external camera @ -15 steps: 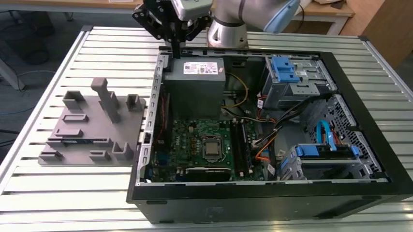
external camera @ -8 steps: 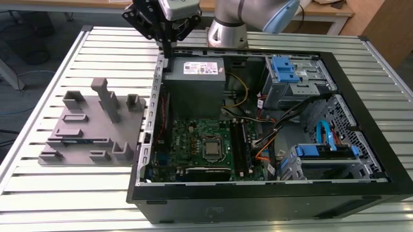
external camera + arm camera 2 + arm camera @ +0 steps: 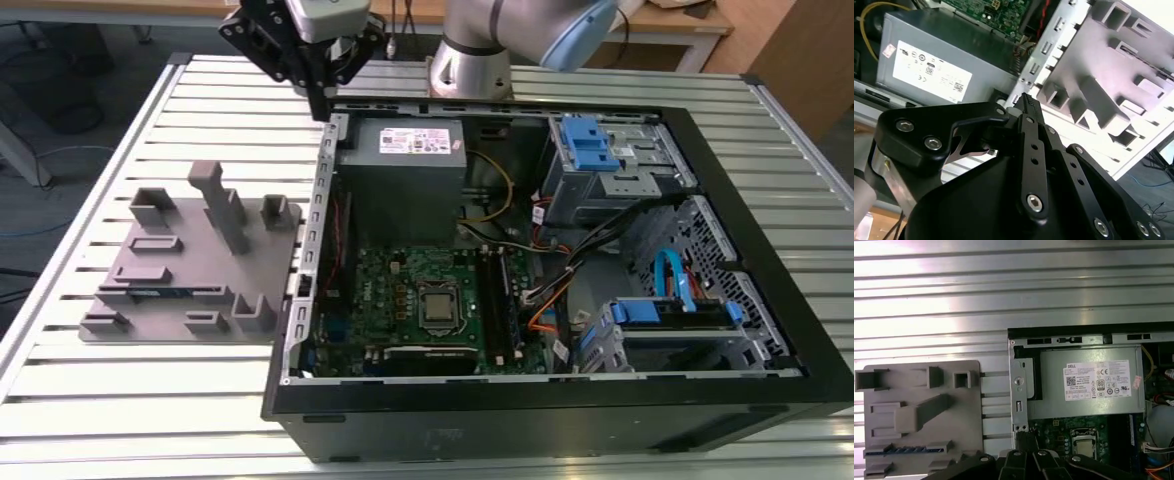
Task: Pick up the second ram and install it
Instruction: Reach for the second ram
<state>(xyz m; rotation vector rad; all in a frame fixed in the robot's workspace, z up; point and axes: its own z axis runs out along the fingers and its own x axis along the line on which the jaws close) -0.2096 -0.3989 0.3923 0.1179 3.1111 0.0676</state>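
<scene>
Gripper point(image 3: 1027, 98) is pressed together, empty; the second ram point(image 3: 163, 293) runs left-to-right across the exterior view.

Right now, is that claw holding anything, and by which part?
Nothing: the gripper is empty, and the ram sits in the grey fixture.

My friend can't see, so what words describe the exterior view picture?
A robot arm's pincer hangs above a corner of an open computer case on a slatted table. On the exterior view's left, a grey fixture block holds the second ram.
</scene>
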